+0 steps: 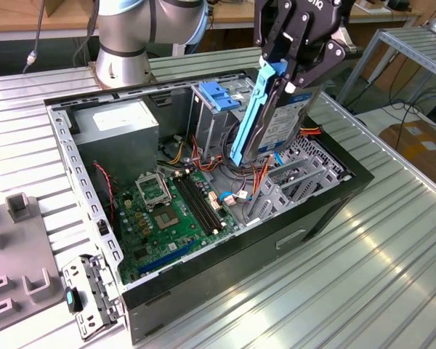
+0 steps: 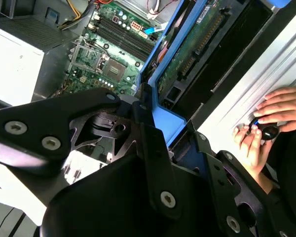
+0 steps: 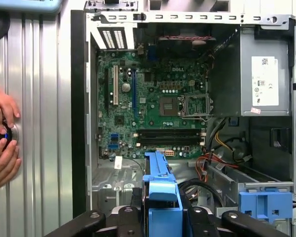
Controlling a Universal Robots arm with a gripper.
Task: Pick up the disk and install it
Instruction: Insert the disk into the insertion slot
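we see the gripper [image 1: 287, 73] clenched on the upper end of the disk [image 1: 280, 131], squeezing it across its blue carrier rails [image 1: 248, 120]. the disk hangs on edge, tilted a little, above the open computer case [image 1: 291, 240], which lies on its side on the ribbed aluminium table [image 1: 392, 276]. its lower end dips toward the orange and black cables [image 1: 260, 171], just beside the upright drive cage [image 1: 216, 109] with the blue plastic top; we cannot tell whether it touches anything there. the green motherboard [image 1: 174, 207] lies bare on the case floor, and the grey power supply [image 1: 120, 127] sits in the corner near the arm's base [image 1: 127, 43]. in the second wrist view a person's hands [image 2: 278, 111] rest on the table beside the case, around a small black object [image 2: 269, 132].
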